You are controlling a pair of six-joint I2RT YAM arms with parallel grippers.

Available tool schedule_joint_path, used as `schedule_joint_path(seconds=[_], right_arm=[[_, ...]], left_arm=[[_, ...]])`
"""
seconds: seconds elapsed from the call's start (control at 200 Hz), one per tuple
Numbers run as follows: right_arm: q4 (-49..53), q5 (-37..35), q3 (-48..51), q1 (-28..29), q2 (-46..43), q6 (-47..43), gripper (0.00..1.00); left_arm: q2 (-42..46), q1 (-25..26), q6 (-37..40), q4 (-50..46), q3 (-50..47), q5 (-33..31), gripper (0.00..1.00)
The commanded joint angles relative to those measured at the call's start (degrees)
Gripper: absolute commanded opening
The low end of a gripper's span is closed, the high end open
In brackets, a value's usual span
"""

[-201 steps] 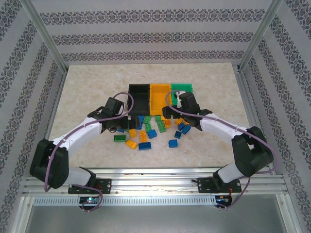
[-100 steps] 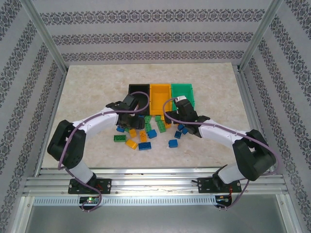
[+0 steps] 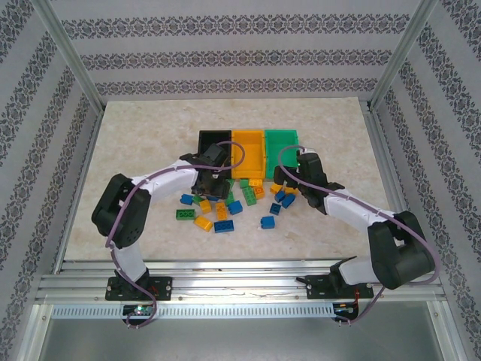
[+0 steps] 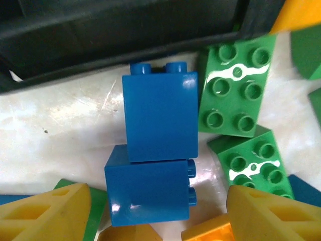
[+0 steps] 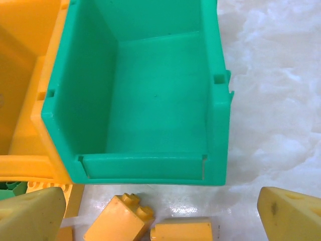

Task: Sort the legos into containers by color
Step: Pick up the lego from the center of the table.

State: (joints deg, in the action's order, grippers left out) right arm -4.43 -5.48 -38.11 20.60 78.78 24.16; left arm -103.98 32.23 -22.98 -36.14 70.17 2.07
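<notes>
**Left end effector** [image 4: 158,216], left wrist view. Your two yellow fingers [image 4: 45,213] stood spread, one on either side of a blue brick [image 4: 148,193] that lay on its side. Neither finger pressed on it. A second blue brick [image 4: 159,118] lay against its far side, studs pointing toward the black bin [image 4: 125,30]. Two green bricks [image 4: 235,90] sat studs-up just to the right.

**Right end effector** [image 5: 163,216], right wrist view. Your fingers were wide apart and held nothing. Two yellow-orange bricks [image 5: 119,218] lay on the worktop [image 5: 271,75] between the fingertips in this view, just in front of the green bin [image 5: 218,100]. The left wall of that bin was set against the orange bin [image 5: 25,125].

**Top view.** The three bins stood side by side at mid-worktop, in the order black, orange, green from left to right. The loose legos [image 3: 225,207] lay scattered just in front of them. Your left arm reached to the black bin's near edge, and your right arm reached to the green bin's near edge.
</notes>
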Motion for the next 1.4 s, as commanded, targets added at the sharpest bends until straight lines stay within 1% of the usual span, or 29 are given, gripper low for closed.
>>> schedule_joint_path(seconds=[0.0, 0.105, 0.14, 0.26, 0.32, 0.415, 0.585, 0.635, 0.804, 0.954, 1.074, 1.209, 1.299, 1.394], right_arm=[[-1.8, 1.5, 0.6, -0.1, -1.3, 1.6, 0.98], [-2.0, 2.0, 0.5, 0.0, -1.0, 1.6, 0.98], [-2.0, 1.9, 0.5, 0.0, -0.8, 1.6, 0.98], [-2.0, 2.0, 0.2, 0.0, -0.3, 1.7, 0.98], [-2.0, 2.4, 0.2, 0.1, -0.4, 1.7, 0.98], [-2.0, 2.1, 0.3, 0.2, -0.5, 1.6, 0.98], [-1.9, 1.9, 0.4, 0.3, -1.1, 1.4, 0.98], [-1.9, 1.6, 0.5, 0.3, -1.1, 1.3, 0.98], [-1.9, 1.6, 0.3, 0.3, -0.8, 1.4, 0.98], [-2.0, 1.3, 0.3, 0.3, -0.7, 1.4, 0.98], [-1.9, 1.6, 0.5, 0.3, -1.1, 1.4, 0.98], [-2.4, 1.1, 0.8, 0.2, -1.2, 1.6, 0.98], [-2.5, 1.9, 0.9, -0.4, -1.1, 2.2, 0.98], [-3.0, 1.9, 1.4, -0.7, -1.1, 2.5, 0.98]], left_arm=[[-1.3, 0.7, 1.6, -3.1, 1.7, -1.9, 0.71], [-2.5, 0.7, 1.3, -3.1, 2.3, -2.2, 0.68], [-2.7, 0.7, 1.3, -2.9, 2.3, -2.1, 0.65], [-3.3, 0.7, 1.4, -1.8, 2.0, -2.2, 0.62], [-3.9, 0.7, 1.5, -1.6, 2.1, -1.9, 0.56], [-4.7, 0.7, 1.7, -1.8, 3.0, -0.7, 0.42], [-2.7, 0.8, 1.2, -2.5, 2.6, -0.9, 0.38], [-1.3, 0.8, 0.8, -2.6, 2.0, -0.8, 0.34], [4.6, 0.8, -0.4, -3.3, -0.2, -1.1, 0.33], [9.8, 0.8, -1.4, -2.5, -1.4, 0.7, 0.33], [11.9, 0.8, -1.5, -0.8, -0.5, 1.4, 0.33], [10.3, 0.8, -0.9, 0.9, 4.2, 1.9, 0.33], [6.9, 0.8, -0.6, 1.8, 8.9, 2.2, 0.33], [2.1, 0.8, -1.1, 2.2, 15.2, 4.0, 0.34]])
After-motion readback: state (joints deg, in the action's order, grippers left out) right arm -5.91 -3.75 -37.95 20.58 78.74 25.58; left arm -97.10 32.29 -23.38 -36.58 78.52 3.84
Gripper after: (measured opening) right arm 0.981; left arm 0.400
